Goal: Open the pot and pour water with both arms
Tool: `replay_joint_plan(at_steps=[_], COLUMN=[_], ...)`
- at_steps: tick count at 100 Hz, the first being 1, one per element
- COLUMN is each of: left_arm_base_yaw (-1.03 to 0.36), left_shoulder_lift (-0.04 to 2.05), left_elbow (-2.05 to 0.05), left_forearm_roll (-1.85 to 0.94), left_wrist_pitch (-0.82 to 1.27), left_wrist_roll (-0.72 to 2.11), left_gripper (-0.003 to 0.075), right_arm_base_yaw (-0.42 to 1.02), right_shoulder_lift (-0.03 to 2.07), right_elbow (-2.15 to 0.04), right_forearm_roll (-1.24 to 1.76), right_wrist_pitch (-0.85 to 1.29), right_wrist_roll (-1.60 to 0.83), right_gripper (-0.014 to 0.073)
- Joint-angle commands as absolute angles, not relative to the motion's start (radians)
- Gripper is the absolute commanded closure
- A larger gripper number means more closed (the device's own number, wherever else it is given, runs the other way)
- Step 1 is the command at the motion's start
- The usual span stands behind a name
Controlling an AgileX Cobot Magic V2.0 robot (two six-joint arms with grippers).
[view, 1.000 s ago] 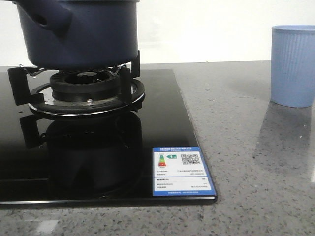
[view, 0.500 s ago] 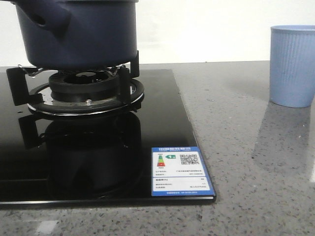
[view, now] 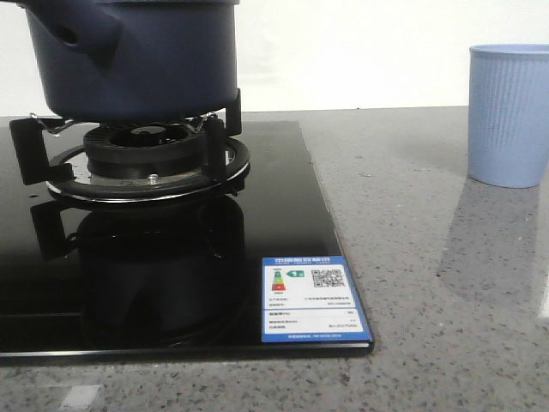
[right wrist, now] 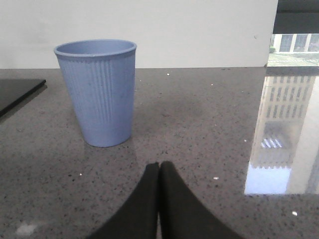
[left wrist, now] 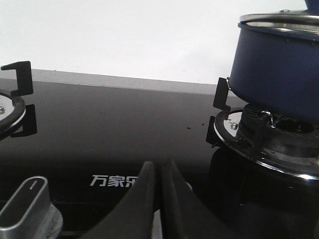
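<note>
On my front view the pot (view: 133, 56) sits in the upper left of the frame, resting on the black pan supports (view: 219, 129) of the burner (view: 146, 159), its stubby handle with the hole pointing toward the left edge. The burner belongs to a glossy black hob (view: 283, 215) that fills the left half of the frame and carries a blue-and-white energy label (view: 314, 298) at its lower right corner. The grey speckled worktop (view: 412, 257) takes up the right half, and a light blue ribbed cup (view: 509, 114) stands upright on it at the right edge, well apart from the pot.

My left gripper (left wrist: 159, 199) shows at the bottom centre of its wrist view, fingers pressed together with nothing between them. The pot is in the upper right of that frame, a metal-rimmed lid (left wrist: 281, 20) on it, well apart from the gripper. A silver knob (left wrist: 27, 206) lies in the lower left.

My right gripper (right wrist: 159, 199) is likewise closed and empty, low over the worktop at bottom centre. The cup stands up and to the left of it, near but not touching. I cannot see the pot in this view.
</note>
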State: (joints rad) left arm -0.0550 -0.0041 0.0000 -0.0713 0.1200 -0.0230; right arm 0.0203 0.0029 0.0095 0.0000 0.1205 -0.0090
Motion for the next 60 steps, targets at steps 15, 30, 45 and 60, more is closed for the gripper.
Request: replay_joint_plan(at_steps=[15,30,45,60], left_arm_base_yaw=[-0.052,-0.052,-0.052,-0.052], left_shoulder_lift=[-0.031,-0.031,-0.031,-0.031], left_elbow=[0.034,0.034,0.034,0.034], left_forearm_roll=[-0.070,-0.070,-0.070,-0.070], left_wrist_pitch=[0.044,0.044,0.044,0.044], left_wrist_roll=[-0.027,-0.027,-0.027,-0.027], left_gripper=[0.0739,0.0739,0.0739,0.0739], right_arm_base_yaw=[0.020,0.020,0.020,0.020], right_shoulder_lift=[-0.028,-0.028,-0.028,-0.028], right_elbow=[0.038,0.038,0.038,0.036], right_forearm_roll=[-0.025,-0.049,-0.049,-0.049], right_wrist_pitch=[0.096,0.097,0.097,0.097], right_wrist_roll=[0.000,0.000,0.000,0.000], right_gripper=[0.0662,0.0663,0.0663,0.0662])
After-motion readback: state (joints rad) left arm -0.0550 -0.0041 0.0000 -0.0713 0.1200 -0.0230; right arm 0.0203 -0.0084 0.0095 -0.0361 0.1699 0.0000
